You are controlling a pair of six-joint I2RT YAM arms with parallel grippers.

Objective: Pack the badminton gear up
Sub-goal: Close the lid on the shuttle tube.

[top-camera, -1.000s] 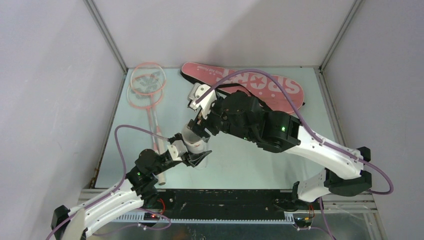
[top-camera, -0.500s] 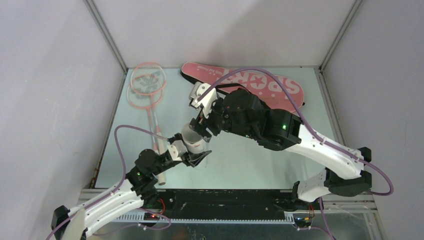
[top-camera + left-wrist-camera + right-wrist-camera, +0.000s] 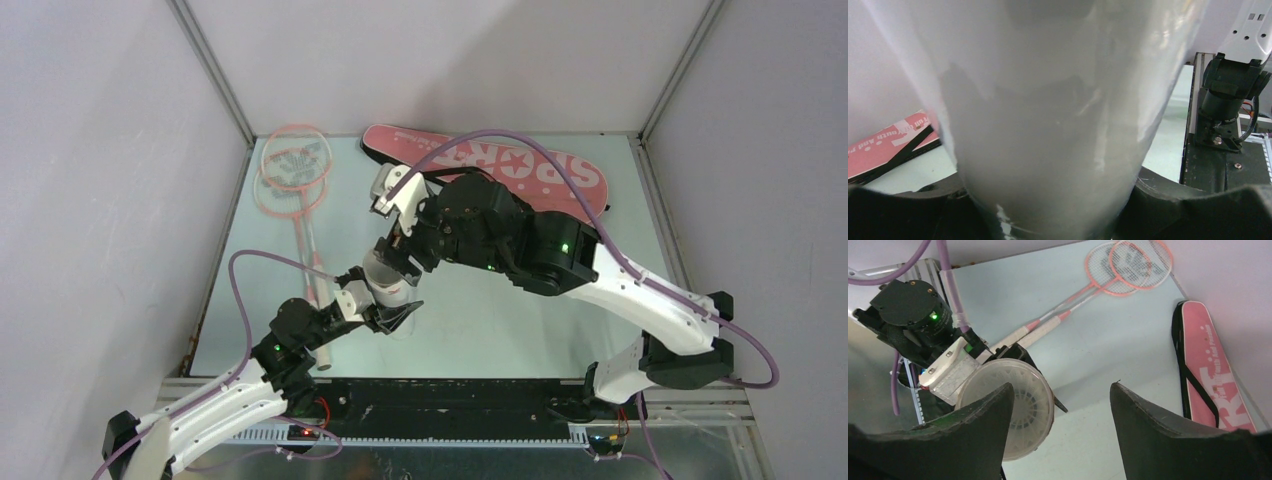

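Below the open right gripper (image 3: 1060, 395), the left gripper (image 3: 383, 308) clasps the tube (image 3: 1048, 125).

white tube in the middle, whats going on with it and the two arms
The left gripper holds the white tube roughly upright. The right gripper hangs open and empty over its mouth, where what looks like a shuttlecock sits inside. The two rackets lie at the far left and the pink bag at the back, neither held.

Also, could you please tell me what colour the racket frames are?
Pink racket frames, clearest in the right wrist view.
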